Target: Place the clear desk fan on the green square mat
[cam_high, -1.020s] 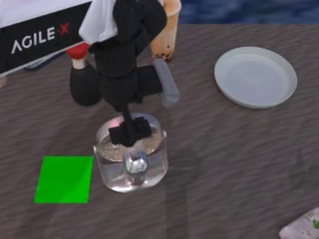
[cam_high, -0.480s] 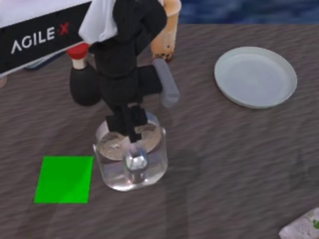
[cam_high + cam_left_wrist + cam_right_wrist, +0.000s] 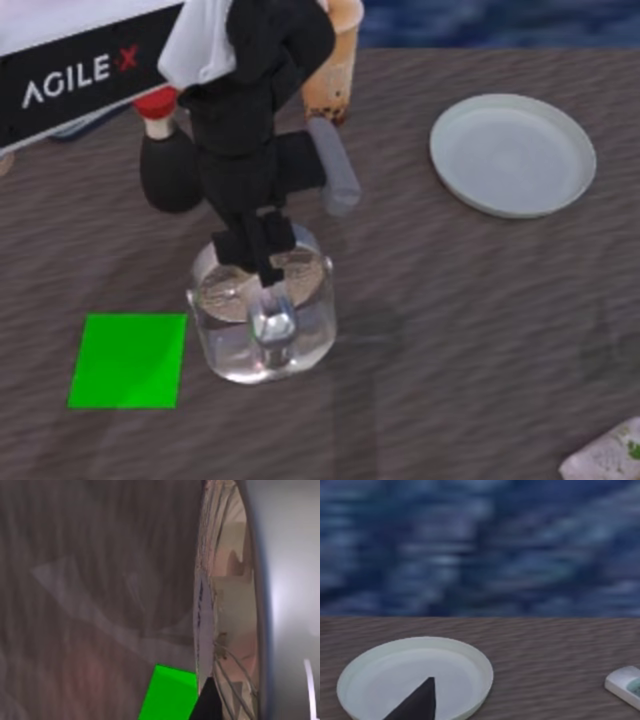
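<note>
The left gripper (image 3: 265,268) hung directly over the clear desk fan (image 3: 262,318), its black fingers reaching down onto the upper rear part of the housing, and whether they had closed on the rim could not be told from above. In the left wrist view the clear desk fan (image 3: 230,605) filled the right part of the frame beside one dark fingertip (image 3: 207,702), its silvery rim and thin grille wires right against the camera. The fan stood on the table (image 3: 450,330), a dark grey-brown surface with a rippled woodgrain texture. The green square mat (image 3: 128,360) lay flat on that surface just beside the fan, off to the gripper's left in the top view, a narrow strip of bare table between them. Behind the gripper stood a black round-bodied bottle with a red cap (image 3: 165,160) and a cup of brownish drink (image 3: 335,60). Well to its right sat a white round plate (image 3: 512,153). Beyond the table's far edge the background was a blurred, mottled dark blue (image 3: 480,545). Of the right gripper only one dark fingertip (image 3: 417,702) showed, over the plate, and its state could not be told.
</note>
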Robot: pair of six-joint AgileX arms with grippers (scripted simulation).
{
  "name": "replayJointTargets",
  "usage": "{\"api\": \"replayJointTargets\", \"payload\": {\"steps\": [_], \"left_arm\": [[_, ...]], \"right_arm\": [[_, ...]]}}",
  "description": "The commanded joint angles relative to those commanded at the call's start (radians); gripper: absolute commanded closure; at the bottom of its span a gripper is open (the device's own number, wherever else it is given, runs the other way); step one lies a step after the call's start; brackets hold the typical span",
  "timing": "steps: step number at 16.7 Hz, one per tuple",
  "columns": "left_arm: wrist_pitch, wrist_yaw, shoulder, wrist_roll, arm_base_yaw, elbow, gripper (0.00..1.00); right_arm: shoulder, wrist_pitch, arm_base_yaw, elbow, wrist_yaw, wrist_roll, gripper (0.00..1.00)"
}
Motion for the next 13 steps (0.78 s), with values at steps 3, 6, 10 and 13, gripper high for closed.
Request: {"api": "replayJointTargets", "payload": {"steps": [3, 6, 10, 13], "left_arm": [[-0.018, 0.0, -0.001, 0.002, 0.002, 0.018, 1.0], [-0.102, 0.0, 0.001, 0.0, 0.01, 0.102, 1.0], [-0.196, 0.0, -0.003, 0.0, 0.019, 0.196, 1.0], [-0.198, 0.0, -0.003, -0.001, 0.019, 0.198, 1.0]], "right_arm": [[0.0, 0.0, 0.0, 0.0, 0.0, 0.0, 0.0], [0.0, 0.0, 0.0, 0.0, 0.0, 0.0, 0.0], [0.0, 0.0, 0.0, 0.0, 0.0, 0.0, 0.0], [0.0, 0.0, 0.0, 0.0, 0.0, 0.0, 0.0]]}}
